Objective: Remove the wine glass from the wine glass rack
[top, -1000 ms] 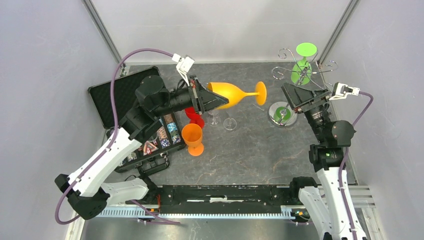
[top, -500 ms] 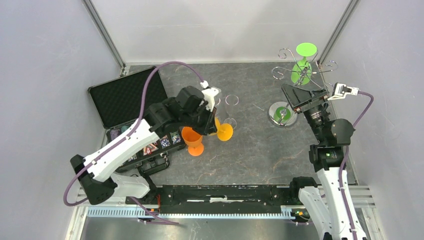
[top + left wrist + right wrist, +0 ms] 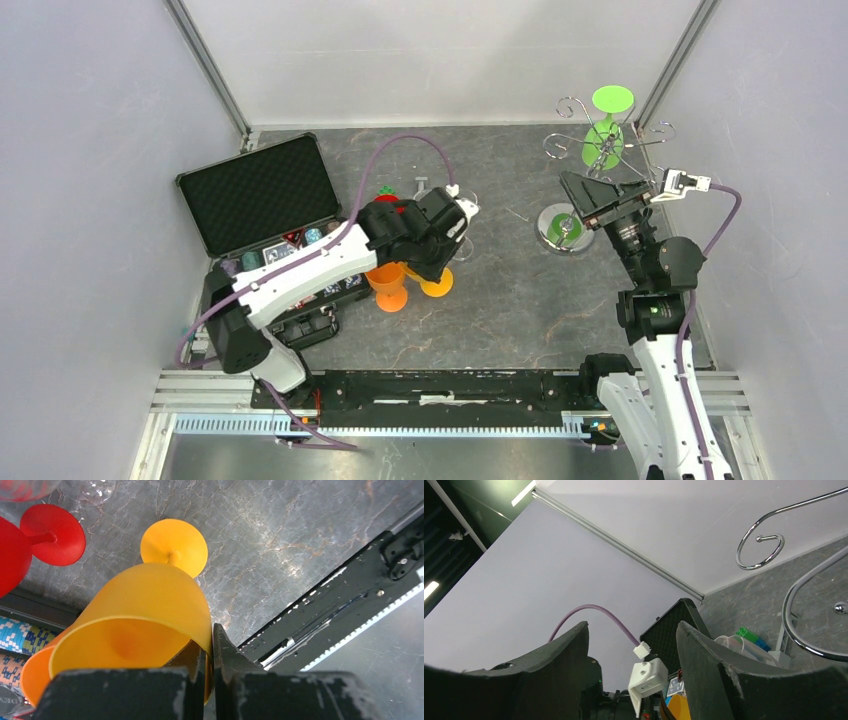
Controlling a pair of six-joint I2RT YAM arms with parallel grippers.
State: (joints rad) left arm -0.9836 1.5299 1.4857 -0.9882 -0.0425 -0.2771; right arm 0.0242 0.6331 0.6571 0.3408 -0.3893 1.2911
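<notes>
arms [image 3: 300,272]: white shells, black joints | cables [image 3: 591,606]: purple | wrist plug [image 3: 647,677]: white

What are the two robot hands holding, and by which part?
The left hand pinches the yellow wine glass by its bowl's rim; the right hand is open, holding nothing.

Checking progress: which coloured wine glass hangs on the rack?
The green wine glass, upside down on the rack, far right; the yellow glass, orange glass and red glass are off it.

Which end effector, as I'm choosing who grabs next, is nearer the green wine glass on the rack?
Right. The right end effector is open just short of the green wine glass; the left end effector is away at mid-table, gripping the yellow wine glass.
</notes>
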